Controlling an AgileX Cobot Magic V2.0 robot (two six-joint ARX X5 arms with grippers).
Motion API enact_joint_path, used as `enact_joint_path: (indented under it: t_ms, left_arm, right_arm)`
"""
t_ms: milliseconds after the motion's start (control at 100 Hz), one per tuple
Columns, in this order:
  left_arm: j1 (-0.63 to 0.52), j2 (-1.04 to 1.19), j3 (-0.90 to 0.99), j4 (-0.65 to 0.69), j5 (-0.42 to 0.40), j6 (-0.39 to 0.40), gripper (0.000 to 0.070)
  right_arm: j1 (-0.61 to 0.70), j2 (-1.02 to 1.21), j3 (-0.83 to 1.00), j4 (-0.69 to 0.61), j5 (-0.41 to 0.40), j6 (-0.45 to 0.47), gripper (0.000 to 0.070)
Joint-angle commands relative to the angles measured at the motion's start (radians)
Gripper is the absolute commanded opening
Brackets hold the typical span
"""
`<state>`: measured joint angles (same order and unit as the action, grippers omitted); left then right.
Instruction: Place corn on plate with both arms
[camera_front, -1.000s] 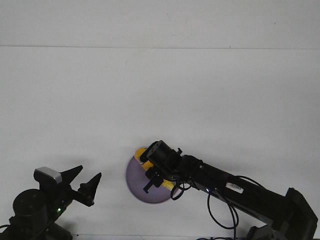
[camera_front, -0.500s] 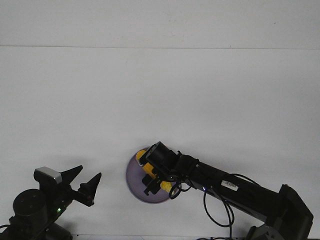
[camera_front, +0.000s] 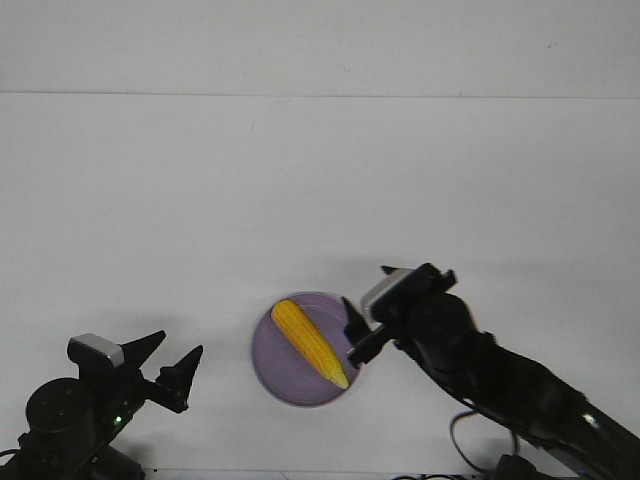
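Observation:
The yellow-orange corn (camera_front: 309, 341) lies diagonally on the lavender plate (camera_front: 272, 368) near the table's front edge, its paler tip pointing to the front right. My right gripper (camera_front: 357, 330) is open and empty, raised just right of the plate, its fingers beside the corn's tip end. My left gripper (camera_front: 172, 363) is open and empty at the front left, well apart from the plate.
The white table (camera_front: 320, 200) stretches back to a white wall. The right arm's cables (camera_front: 470, 440) hang near the front edge.
My right gripper let go of the corn on the plate, opened, and pulled back to the right and up. The corn now lies uncovered. The left arm has not moved.

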<state>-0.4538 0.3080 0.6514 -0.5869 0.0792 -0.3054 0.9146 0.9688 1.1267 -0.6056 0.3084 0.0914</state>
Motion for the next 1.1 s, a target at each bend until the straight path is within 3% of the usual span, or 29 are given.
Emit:
enact_joint_path:
  t_ms: [0, 140, 280, 340, 410, 470, 1090]
  left_arm:
    - [-0.004, 0.002, 0.005, 0.011, -0.002, 0.002, 0.0502]
    - [-0.004, 0.002, 0.006, 0.013, -0.005, 0.002, 0.0502]
    - [-0.004, 0.002, 0.005, 0.013, -0.005, 0.002, 0.0501]
    - [-0.004, 0.002, 0.005, 0.013, -0.005, 0.002, 0.0479]
    - [-0.004, 0.002, 0.006, 0.013, -0.005, 0.002, 0.031]
    - [-0.004, 0.002, 0.006, 0.013, -0.005, 0.002, 0.0]
    - [-0.004, 0.002, 0.006, 0.012, -0.005, 0.018, 0.0015]
  right_arm:
    - [0.004, -0.085, -0.017, -0.009, 0.076, -0.016, 0.0511]
    - [-0.005, -0.298, -0.157, -0.02, 0.17, -0.013, 0.0511]
    - [-0.005, -0.48, -0.301, -0.047, 0.193, -0.008, 0.0492]
    - [-0.005, -0.541, -0.341, -0.052, 0.192, -0.002, 0.0346]
    - [-0.005, -0.592, -0.368, -0.053, 0.185, -0.001, 0.0001]
    - [-0.005, -0.613, -0.374, -0.053, 0.188, -0.002, 0.0012]
    - [-0.005, -0.616, -0.373, -0.021, 0.189, -0.002, 0.0012]
